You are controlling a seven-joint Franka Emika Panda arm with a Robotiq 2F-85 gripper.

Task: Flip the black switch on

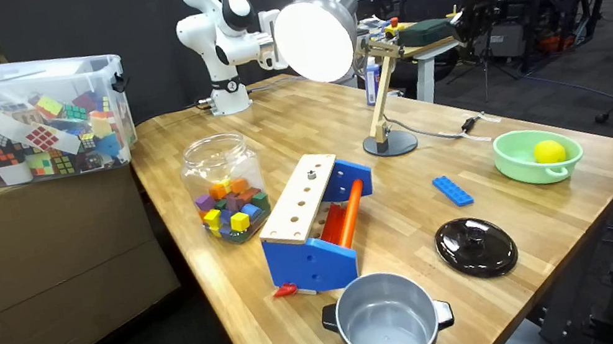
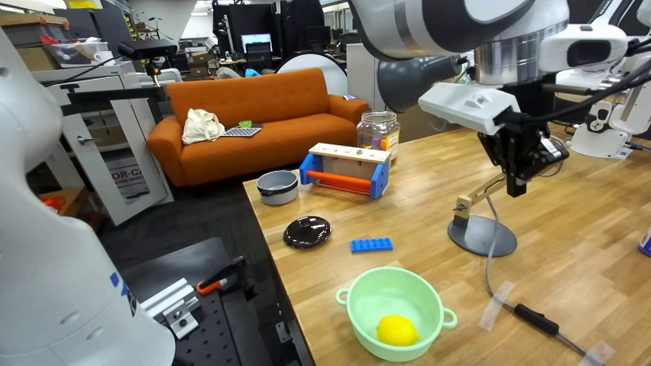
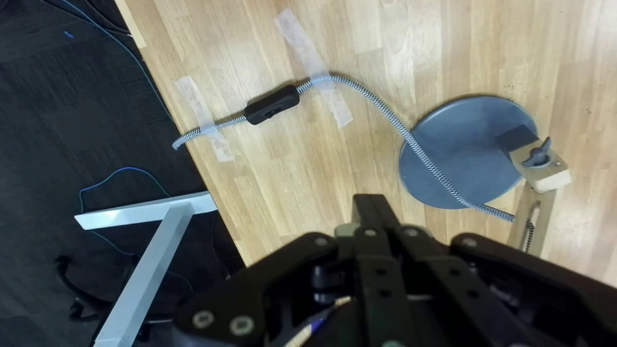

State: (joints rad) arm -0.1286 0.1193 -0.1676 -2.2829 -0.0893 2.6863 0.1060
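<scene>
The black switch (image 1: 469,125) is a small oblong block on a grey braided cord. It lies on the table between two strips of clear tape, as an exterior view (image 2: 535,319) and the wrist view (image 3: 272,104) show. The cord leads to the desk lamp (image 1: 391,143), whose round face looks bright white. My gripper (image 3: 370,202) is shut and empty, with its fingertips pressed together. It hangs well above the table, apart from the switch, which lies up and left of the fingertips in the wrist view. The gripper also shows in both exterior views (image 1: 466,30) (image 2: 516,189).
The lamp base (image 3: 462,154) and its wooden arm stand near the gripper. A green bowl (image 2: 356,295) with a yellow lemon stands near the switch. A blue brick (image 2: 371,245), black lid (image 2: 306,232), grey pot (image 1: 388,321), toy bench (image 1: 309,260) and block jar (image 1: 218,156) stand farther off.
</scene>
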